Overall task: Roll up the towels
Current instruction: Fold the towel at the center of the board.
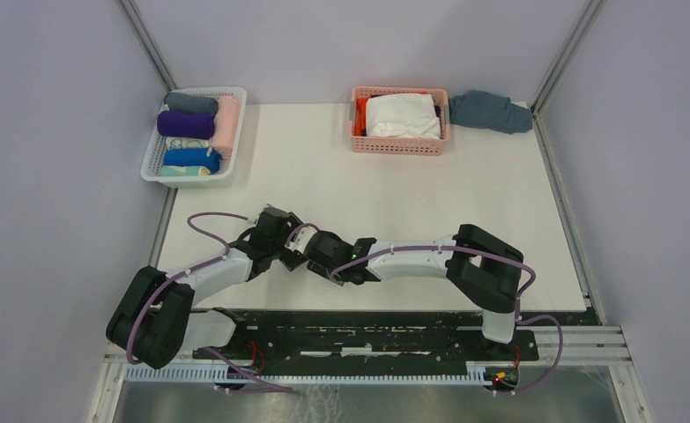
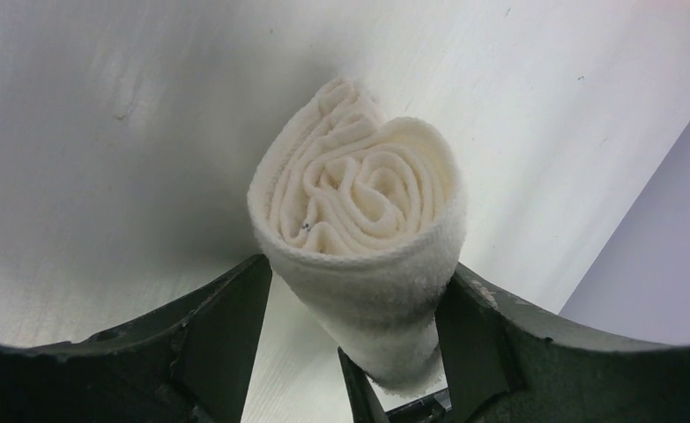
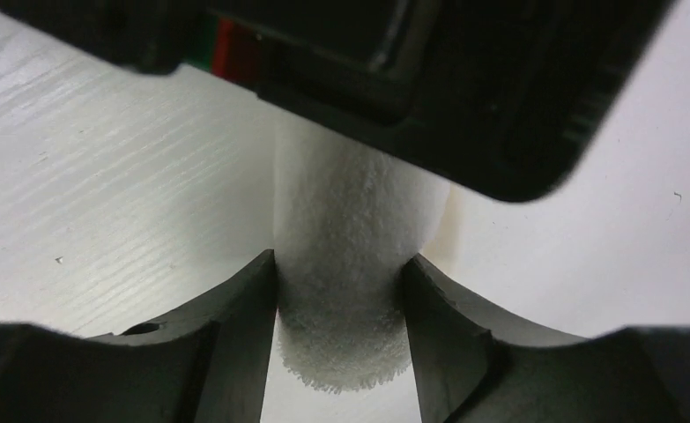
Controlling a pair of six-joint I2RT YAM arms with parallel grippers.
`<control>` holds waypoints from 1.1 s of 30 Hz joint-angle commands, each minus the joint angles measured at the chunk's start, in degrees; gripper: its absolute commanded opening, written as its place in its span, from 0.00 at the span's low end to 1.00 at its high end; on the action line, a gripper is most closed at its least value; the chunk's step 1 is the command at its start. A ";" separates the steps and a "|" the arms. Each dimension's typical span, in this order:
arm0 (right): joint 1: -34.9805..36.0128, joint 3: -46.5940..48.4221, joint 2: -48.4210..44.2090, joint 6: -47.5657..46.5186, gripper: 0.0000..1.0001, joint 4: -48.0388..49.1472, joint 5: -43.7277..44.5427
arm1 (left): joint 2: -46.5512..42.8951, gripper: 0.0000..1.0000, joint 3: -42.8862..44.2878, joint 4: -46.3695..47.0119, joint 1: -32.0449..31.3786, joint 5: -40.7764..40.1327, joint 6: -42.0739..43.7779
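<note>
White basket (image 1: 235,167): at the far left of the table (image 1: 323,167); it holds several rolled cloths lying side by side
Purple towel (image 1: 185,123): inside the white basket, in its far half; it is already a tight roll, so I judge this one finished
Left gripper (image 2: 359,269): to the right of the white basket and nearer the arm bases; the claw is fairly wide, both fingers pressing the sides of the cream towel
Cream towel (image 2: 359,194): right of the white basket and nearer, hidden under the two grippers in the top view; in the left wrist view its end shows a full spiral of layers, so the rolling looks complete; whether it rests on the table or is lifted, I cannot tell
Right gripper (image 3: 339,263): just right of the left gripper, farther from the white basket; the claw is half wide, its fingers pinching the other end of the same roll
Pink basket (image 1: 400,145): well to the right of the white basket; white cloth and orange fabric lie in it
Teal-grey cloth (image 1: 491,112): farthest right from the white basket
Done: both towels appear rolled
Left: probably to carry the cream roll to the white basket and let go
</note>
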 commanded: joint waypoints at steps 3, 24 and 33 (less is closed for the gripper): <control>-1.83 0.77 4.28 0.54 0.52 -0.77 -4.71 | 3.89 0.78 -1.20 -7.47 0.42 -3.22 5.29; -11.56 6.00 6.87 11.50 0.32 -3.87 -42.50 | -28.86 0.99 -10.45 -7.18 1.03 -4.92 -3.11; -12.83 6.19 9.72 16.59 0.30 -0.31 -46.87 | -20.95 0.90 -11.18 0.36 0.99 -2.36 -3.98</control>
